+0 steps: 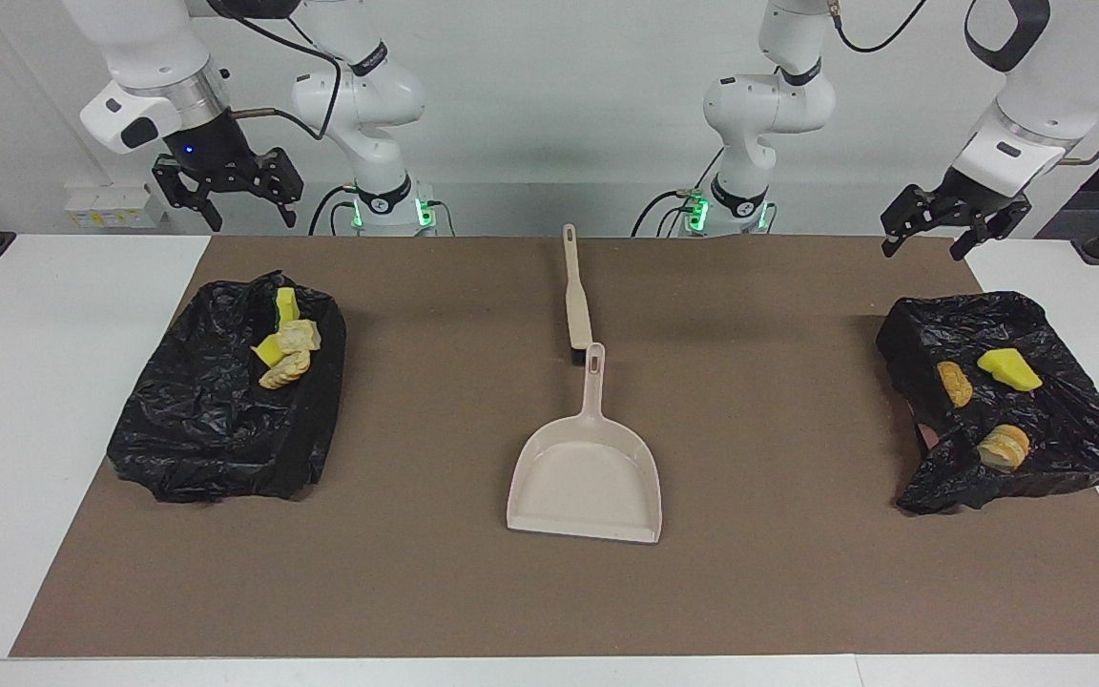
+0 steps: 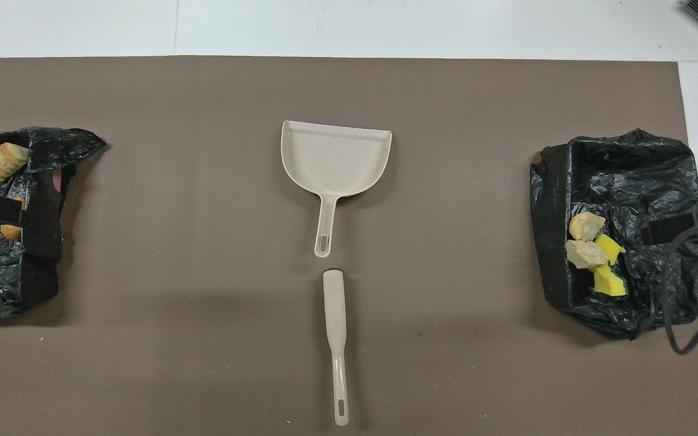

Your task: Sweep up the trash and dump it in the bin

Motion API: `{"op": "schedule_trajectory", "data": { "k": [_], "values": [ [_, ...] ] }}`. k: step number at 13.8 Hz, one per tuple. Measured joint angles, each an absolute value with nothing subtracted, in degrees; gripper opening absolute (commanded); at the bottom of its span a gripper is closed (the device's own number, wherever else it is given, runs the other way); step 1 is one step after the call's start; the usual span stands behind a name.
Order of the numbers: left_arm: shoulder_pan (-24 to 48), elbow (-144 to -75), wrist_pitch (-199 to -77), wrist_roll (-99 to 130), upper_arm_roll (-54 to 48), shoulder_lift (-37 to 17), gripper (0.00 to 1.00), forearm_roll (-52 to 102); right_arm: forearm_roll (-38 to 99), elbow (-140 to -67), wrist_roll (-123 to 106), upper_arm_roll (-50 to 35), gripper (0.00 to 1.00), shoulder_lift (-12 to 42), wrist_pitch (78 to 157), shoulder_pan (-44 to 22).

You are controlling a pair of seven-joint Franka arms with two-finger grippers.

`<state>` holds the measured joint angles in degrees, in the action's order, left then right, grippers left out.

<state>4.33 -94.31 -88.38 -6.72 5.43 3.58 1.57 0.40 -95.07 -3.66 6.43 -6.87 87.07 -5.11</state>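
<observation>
The trash lies in two black-bag-lined bins. Yellow chunks and pastry rolls [image 1: 285,355] are piled in the bin [image 1: 216,429] at the right arm's end. A pastry roll [image 1: 955,383], a yellow chunk [image 1: 1009,368] and another roll [image 1: 1004,447] lie in the bin [image 1: 1065,439] at the left arm's end. A beige dustpan [image 1: 588,477] and a beige brush [image 1: 575,296] lie mid-mat, the brush nearer the robots. My right gripper [image 1: 254,219] hangs open and empty in the air by its bin's robot-side end. My left gripper [image 1: 922,250] hangs open and empty above the mat corner by its bin.
A brown mat [image 1: 750,592] covers most of the white table [image 1: 34,382]. In the overhead view the dustpan [image 2: 334,157] and brush [image 2: 337,327] lie in line, the dustpan's handle end nearly touching the brush's bristle end. A black cable [image 2: 682,339] hangs over the bin at the right arm's end.
</observation>
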Motion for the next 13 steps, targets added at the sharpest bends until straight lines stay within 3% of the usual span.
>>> {"op": "schedule_trajectory", "data": {
  "k": [13],
  "values": [
    [4.3,-94.2,-87.6,-6.8,5.3,3.6,1.0,1.5,0.4,-95.1,-3.7,6.4,1.0,-6.9,87.1,-5.1]
  ]
}}
